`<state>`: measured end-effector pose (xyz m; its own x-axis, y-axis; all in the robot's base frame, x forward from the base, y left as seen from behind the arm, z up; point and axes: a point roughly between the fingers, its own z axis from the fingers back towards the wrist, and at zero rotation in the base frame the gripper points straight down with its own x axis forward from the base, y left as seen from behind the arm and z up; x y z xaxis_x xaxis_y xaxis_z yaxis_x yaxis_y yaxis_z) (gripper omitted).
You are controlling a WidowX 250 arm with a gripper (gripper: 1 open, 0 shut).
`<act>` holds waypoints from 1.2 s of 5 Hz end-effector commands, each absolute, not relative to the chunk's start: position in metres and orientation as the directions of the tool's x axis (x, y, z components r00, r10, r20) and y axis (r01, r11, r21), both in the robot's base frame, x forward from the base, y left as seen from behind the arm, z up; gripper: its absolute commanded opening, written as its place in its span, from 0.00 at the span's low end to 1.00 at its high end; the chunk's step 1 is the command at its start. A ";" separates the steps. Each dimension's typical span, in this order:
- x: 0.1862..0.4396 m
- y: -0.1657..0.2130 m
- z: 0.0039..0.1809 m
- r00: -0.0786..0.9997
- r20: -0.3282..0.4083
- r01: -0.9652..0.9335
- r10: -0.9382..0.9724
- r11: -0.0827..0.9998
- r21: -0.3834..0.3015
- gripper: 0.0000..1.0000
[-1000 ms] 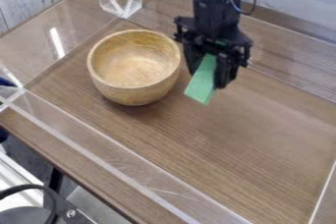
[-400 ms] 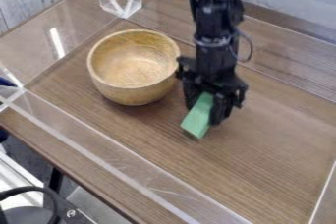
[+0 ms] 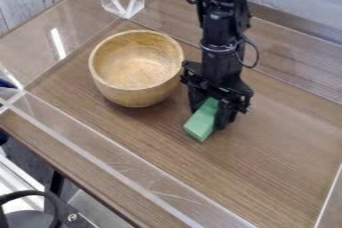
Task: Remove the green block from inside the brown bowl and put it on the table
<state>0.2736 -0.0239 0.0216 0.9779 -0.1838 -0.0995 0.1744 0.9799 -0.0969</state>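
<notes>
The flat bright-green rectangular block (image 3: 202, 122), clamped tilted in the black fingers (image 3: 214, 107) just right of the round light-brown wooden bowl (image 3: 136, 67), has its lower end at the brown wood-grain bench (image 3: 267, 162), so the fingers should part gently, then rise straight up.

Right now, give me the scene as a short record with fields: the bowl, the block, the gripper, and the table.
bowl: round light-brown wooden bowl, upright on the table, nothing visible inside it
block: flat bright-green rectangular block, out of the bowl, to the bowl's right in the picture, its lower end at or touching the tabletop
gripper: black gripper pointing down, jaws on either side of the block's upper end, gripping it
table: brown wood-grain tabletop bordered by low clear acrylic walls
task state: block is out of the bowl but not yet released
</notes>
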 end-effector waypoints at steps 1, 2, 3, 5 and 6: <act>0.281 -0.024 0.026 0.979 -0.076 0.184 -0.190 0.979 -0.088 0.00; 0.282 -0.024 0.024 0.979 -0.081 0.183 -0.190 0.979 -0.087 0.00; 0.282 -0.024 0.022 0.978 -0.086 0.182 -0.190 0.979 -0.087 0.00; 0.282 -0.023 0.020 0.977 -0.098 0.181 -0.190 0.979 -0.089 0.00; 0.282 -0.023 0.019 0.976 -0.104 0.181 -0.190 0.979 -0.090 0.00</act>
